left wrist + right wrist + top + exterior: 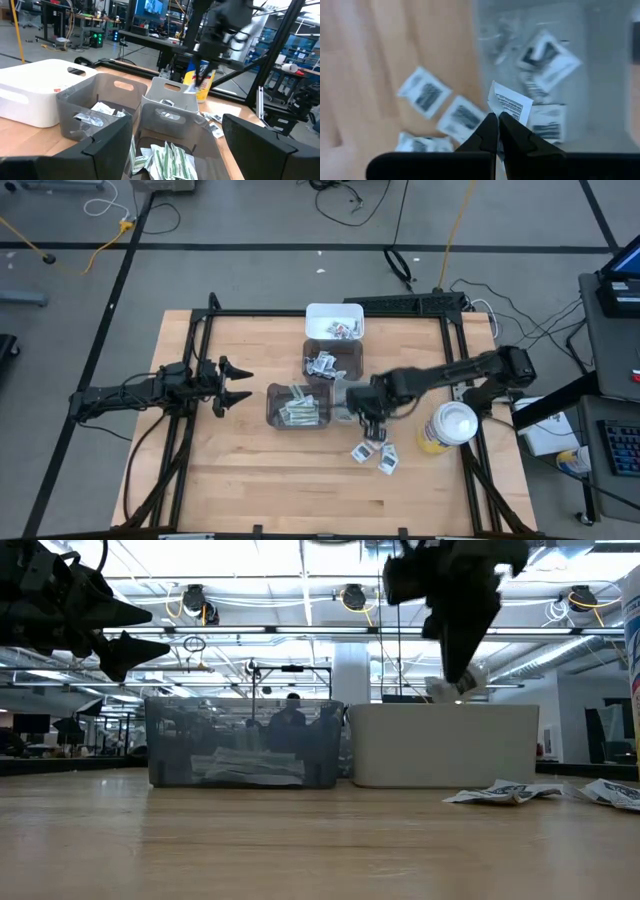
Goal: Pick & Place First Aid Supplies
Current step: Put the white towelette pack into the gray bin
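High view: wooden table (pixel 250 490) with four small bins clustered mid-table: white bin (pixel 334 321) farthest back, clear bin of small packets (pixel 325 364) in front of it, clear bin of green-striped wrappers (pixel 296 407) at front left, light grey bin (pixel 349 399) at front right. Right hand (pixel 372 425) over the front edge of the grey bin, pinched shut on a white sachet. Loose sachets (pixel 375 454) flat on the table just in front of that hand. Yellow canister with white lid (pixel 448 427) near the right table edge. Left hand (pixel 238 385) well left of the bins, fingers spread wide, holding nothing.

Low view: right hand (pixel 458 680) raised above the grey bin (pixel 445 745), held sachet (pixel 447 688) at the fingertips, clear of the rim. Dark clear bin (pixel 245 742) left of it with wrappers inside. Two loose sachets (pixel 505 793) lying on the table at right. Left hand (pixel 140 630) up at top left, open.

Left wrist view: own dark fingers (pixel 107 147) apart, empty. Striped wrappers (pixel 170 159) in nearest bin, grey bin (pixel 169 100) behind, white bin (pixel 40 90) off to one side. Canister (pixel 200 82) behind the right arm.

Right wrist view: fingers (pixel 487 131) closed on one white sachet with dark print (pixel 509 106). More sachets (pixel 547 57) in the grey bin below, others (pixel 425 92) on bare table beside it.
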You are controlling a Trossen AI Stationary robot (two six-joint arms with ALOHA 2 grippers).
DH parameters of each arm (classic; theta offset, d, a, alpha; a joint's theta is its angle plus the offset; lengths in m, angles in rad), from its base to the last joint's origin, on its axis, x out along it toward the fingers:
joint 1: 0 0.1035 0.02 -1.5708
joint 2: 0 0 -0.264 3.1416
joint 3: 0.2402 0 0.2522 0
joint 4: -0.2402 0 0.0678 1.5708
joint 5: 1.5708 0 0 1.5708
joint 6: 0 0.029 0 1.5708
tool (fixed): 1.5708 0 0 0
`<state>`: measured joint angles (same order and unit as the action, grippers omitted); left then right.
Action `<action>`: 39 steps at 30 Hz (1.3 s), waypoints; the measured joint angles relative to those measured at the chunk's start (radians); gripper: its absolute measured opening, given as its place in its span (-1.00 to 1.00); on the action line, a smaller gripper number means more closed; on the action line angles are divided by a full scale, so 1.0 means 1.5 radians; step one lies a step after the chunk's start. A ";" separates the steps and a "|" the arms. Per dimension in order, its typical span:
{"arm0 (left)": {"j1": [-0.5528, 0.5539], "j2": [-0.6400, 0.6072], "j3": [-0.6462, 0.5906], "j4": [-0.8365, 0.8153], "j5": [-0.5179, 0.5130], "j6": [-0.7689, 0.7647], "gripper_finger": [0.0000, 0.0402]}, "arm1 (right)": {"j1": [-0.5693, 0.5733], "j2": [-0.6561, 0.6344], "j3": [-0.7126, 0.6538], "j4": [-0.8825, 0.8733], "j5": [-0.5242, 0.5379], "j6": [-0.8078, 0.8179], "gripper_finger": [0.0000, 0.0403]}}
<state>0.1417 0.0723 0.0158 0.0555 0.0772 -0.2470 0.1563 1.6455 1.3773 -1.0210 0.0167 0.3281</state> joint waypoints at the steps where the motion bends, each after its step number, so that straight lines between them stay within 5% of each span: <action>1: 0.000 0.000 0.000 0.000 0.000 0.000 0.55 | -0.018 0.000 0.000 -0.003 -0.008 -0.013 -0.99; 7: 0.000 0.000 0.000 0.000 0.000 0.000 0.55 | -0.095 0.000 -0.003 0.000 -0.029 -0.044 -0.99; 23: 0.000 0.000 0.000 0.000 0.000 0.000 0.54 | -0.126 0.058 -0.068 0.115 -0.031 -0.058 -0.95; 29: 0.000 0.000 0.000 0.000 0.000 0.000 0.55 | -0.137 0.058 -0.068 0.122 -0.078 -0.052 -0.53; 34: 0.000 0.000 0.000 0.000 0.000 0.000 0.54 | -0.137 0.058 -0.054 0.097 -0.026 -0.051 -0.06; 39: 0.000 0.000 0.000 0.000 0.000 0.000 0.55 | -0.134 0.050 -0.012 0.057 -0.030 -0.041 0.15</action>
<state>0.1417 0.0723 0.0154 0.0555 0.0772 -0.2470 -0.0450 1.7210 1.3597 -0.9359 -0.0284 0.2666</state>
